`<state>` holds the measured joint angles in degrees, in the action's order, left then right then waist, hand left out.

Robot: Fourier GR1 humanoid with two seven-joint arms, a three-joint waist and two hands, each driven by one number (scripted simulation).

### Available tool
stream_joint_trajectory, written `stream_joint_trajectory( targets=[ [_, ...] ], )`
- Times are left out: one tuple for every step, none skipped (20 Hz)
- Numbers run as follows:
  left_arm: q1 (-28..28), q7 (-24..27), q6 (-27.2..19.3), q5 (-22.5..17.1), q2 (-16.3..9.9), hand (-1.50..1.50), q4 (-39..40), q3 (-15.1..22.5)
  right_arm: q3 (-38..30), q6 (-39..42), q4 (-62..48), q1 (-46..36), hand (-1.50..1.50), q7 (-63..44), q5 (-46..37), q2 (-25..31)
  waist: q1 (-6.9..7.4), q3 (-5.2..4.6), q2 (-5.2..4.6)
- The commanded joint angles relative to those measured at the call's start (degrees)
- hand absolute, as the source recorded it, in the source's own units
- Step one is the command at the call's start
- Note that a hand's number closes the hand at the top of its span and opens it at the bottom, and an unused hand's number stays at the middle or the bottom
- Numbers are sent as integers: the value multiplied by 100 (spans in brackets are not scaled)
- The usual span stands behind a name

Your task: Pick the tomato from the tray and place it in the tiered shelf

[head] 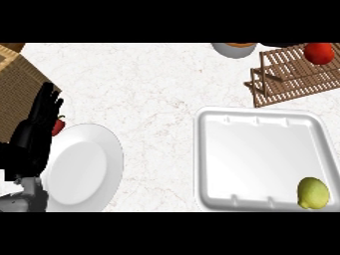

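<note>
The robot's left hand (40, 124) rests open, fingers straight, at the counter's left edge beside the round white plate (84, 164); the round red tomato (319, 52) already sits on the brown wooden tiered shelf (294, 79) at the far right corner, off the white plastic tray (260, 124); placing looks finished, nothing more seems called for.

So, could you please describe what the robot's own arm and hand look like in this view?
Only the left hand shows, at the view's left side beside the white plate. It is black, with slim, segmented fingers and a bulkier black palm and wrist. Below it, the forearm is a smooth light grey shell. No cables or markings are visible. The right arm is out of view.
</note>
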<state>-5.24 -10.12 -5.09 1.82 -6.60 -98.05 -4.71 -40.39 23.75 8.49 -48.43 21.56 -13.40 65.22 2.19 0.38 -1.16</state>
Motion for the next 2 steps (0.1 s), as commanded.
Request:
stream_joint_trajectory(
  targets=[
    [-33, -204, -118, 142, 7, 0, -183, 66, -101, 450, -26, 300, -150, 187, 108, 249, -6, 5, 11],
    [-23, 0, -19, -28, 17, 0, -15, -33, -122, 403, -16, 323, -150, 258, 123, 214, 18, 6, -10]
  ],
)
